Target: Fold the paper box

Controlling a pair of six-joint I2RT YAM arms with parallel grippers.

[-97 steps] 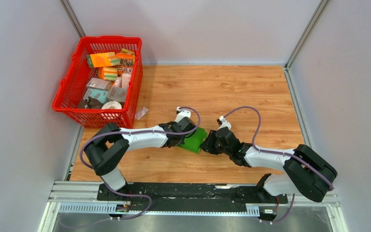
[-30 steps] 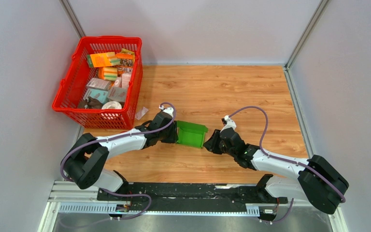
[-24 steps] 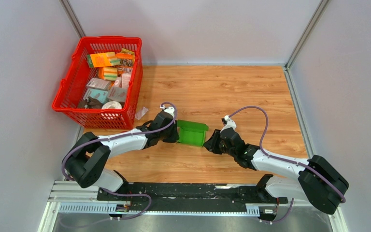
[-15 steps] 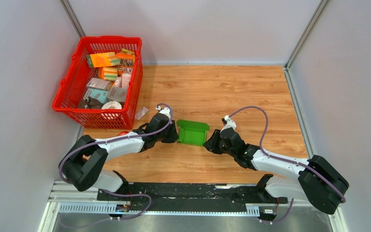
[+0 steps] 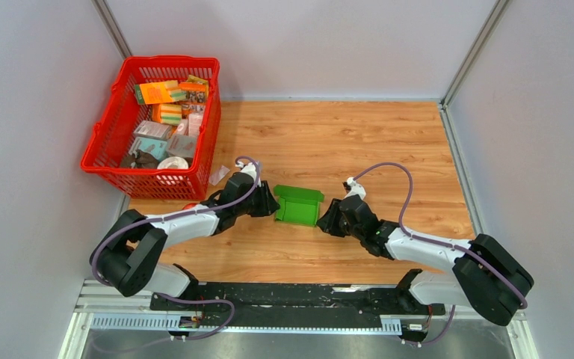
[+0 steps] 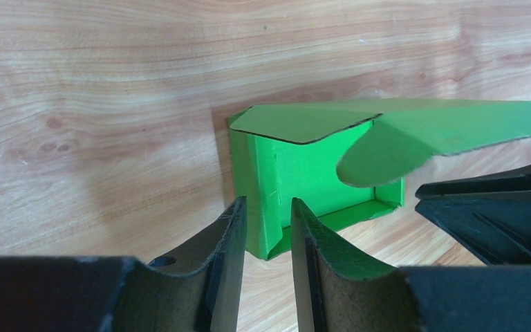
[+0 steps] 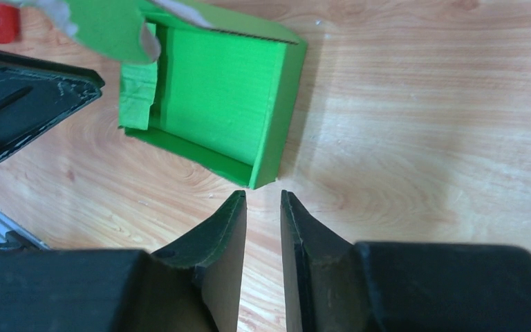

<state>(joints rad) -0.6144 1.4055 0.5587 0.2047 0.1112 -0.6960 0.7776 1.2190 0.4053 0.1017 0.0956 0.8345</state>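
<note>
The paper box (image 5: 299, 208) is bright green card. It lies on the wooden table as an open tray with raised walls (image 7: 221, 97), and its lid flap (image 6: 456, 124) juts out over the cavity (image 6: 304, 173). My left gripper (image 5: 271, 206) is at its left end. There the jaws (image 6: 266, 207) stand apart, with the box's near wall showing in the gap and nothing clamped. My right gripper (image 5: 323, 219) is at the box's right near corner, and its narrow open gap (image 7: 263, 200) is just short of that corner.
A red basket (image 5: 157, 183) full of small packages stands at the back left, with a clear plastic scrap (image 5: 219, 174) beside it. Grey walls close in the table on three sides. Bare wood lies behind the box and to the right.
The left gripper, which was shut at the tilted box three seconds ago, has opened partway. The box now lies level on the table. The right jaws have parted slightly.
</note>
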